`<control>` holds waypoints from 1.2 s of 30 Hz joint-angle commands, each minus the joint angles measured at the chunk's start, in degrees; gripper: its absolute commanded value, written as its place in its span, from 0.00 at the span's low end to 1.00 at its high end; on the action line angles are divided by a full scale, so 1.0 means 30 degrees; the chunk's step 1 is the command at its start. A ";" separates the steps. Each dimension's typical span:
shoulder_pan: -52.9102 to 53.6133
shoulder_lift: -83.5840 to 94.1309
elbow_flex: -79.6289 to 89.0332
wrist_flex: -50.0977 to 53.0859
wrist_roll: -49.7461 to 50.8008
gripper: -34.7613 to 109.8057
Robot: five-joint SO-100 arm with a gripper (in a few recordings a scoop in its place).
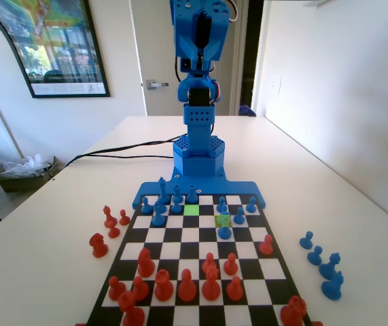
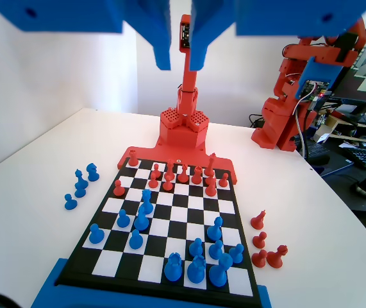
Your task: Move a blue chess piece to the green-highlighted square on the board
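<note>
Crowding the green-highlighted square (image 1: 191,210): blue pawns (image 1: 177,204).

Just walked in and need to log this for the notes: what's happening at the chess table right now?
The blue arm stands raised at the far end of the board and is handling nothing. In the wrist view its end effector hangs high above the board, jaws slightly apart and empty. The green square is bare. A blue pawn stands a little forward of the yellow-green square, overlapping it in the fixed view. No piece is in the jaws now.
</note>
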 commanded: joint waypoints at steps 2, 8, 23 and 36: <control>0.0000 0.0439 -0.0029 -0.0293 -0.0234 0.28; 0.0000 0.0439 -0.0029 -0.0293 -0.0234 0.28; -0.0117 0.0439 -0.0029 -0.0293 -0.0234 0.28; -0.0059 0.0439 -0.0029 -0.0264 -0.0176 0.25</control>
